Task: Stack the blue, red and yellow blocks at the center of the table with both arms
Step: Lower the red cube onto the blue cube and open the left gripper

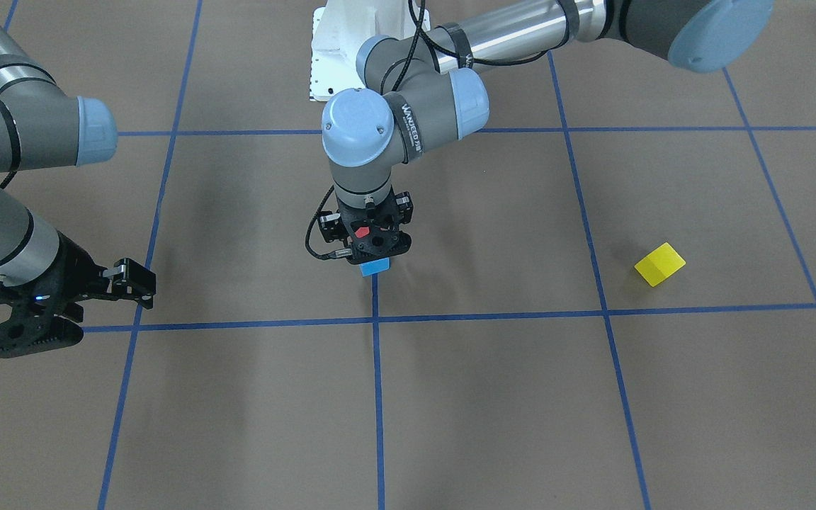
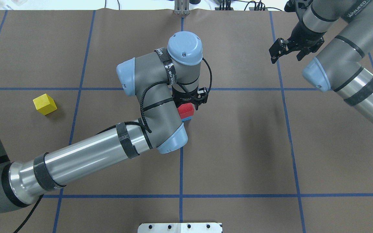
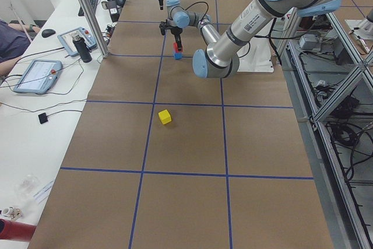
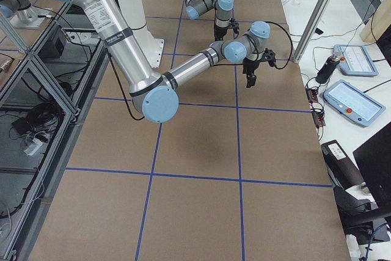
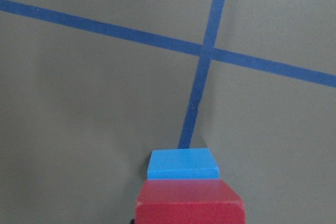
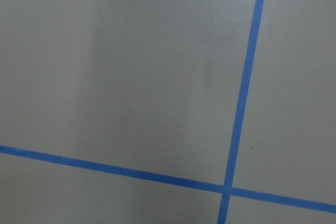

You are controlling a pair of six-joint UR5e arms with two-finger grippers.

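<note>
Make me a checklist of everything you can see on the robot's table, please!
Surface: brown table with blue tape squares.
Job's things: red block over blue block near the centre; yellow block alone, far off.
Clutter: nothing seen on the table.
Pincers: left pincer opening around red block; right pincer open, empty.
Cables: black cable along left arm.
Surroundings: tablets on side bench.

Two teach pendants (image 3: 36,76) (image 4: 354,102) and a mouse (image 3: 48,32) lie on side benches.

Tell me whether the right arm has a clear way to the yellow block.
Probably not: the yellow block lies on the far left, and the left arm over the red block stands between it and the right gripper.
</note>
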